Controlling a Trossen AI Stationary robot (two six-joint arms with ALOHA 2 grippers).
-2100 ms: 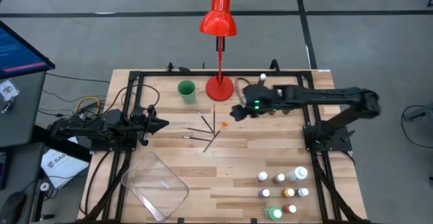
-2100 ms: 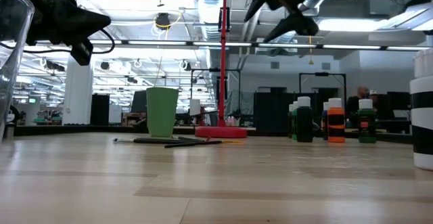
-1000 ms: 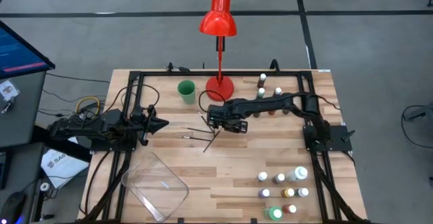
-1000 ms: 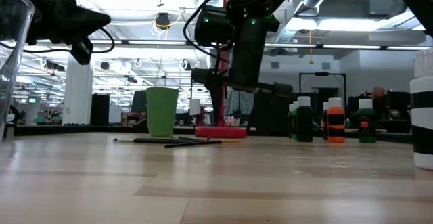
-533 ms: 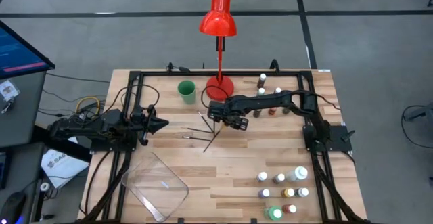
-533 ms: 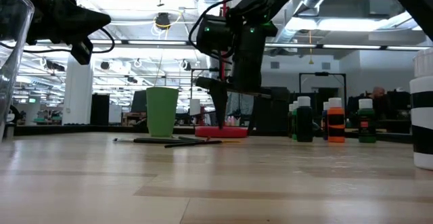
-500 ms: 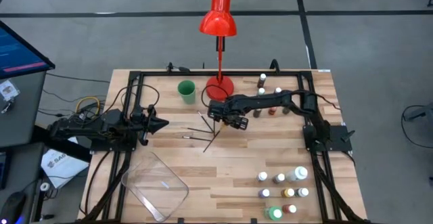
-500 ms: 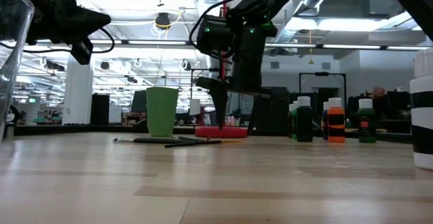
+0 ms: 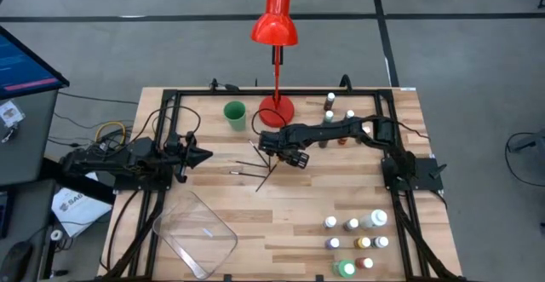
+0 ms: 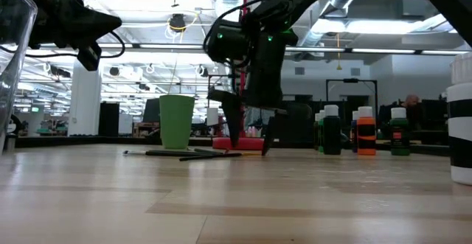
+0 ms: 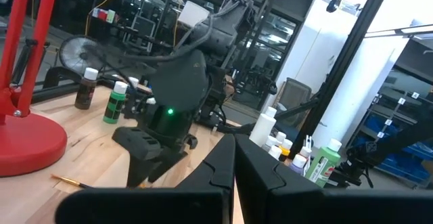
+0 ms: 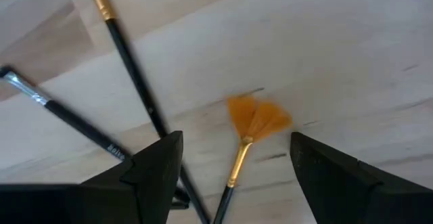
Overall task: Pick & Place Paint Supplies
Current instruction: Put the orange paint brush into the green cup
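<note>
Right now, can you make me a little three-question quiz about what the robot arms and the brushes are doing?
1. True or false: the right gripper has its fingers open over the fan brush with orange bristles.
2. Which thing stands closest to the green cup? A) the clear plastic tray B) the red lamp C) the group of paint bottles at the table's near right corner
3. Fill in: the left gripper waits at the table's left side with its fingers ____.

Key: 1 true; 2 B; 3 shut.
</note>
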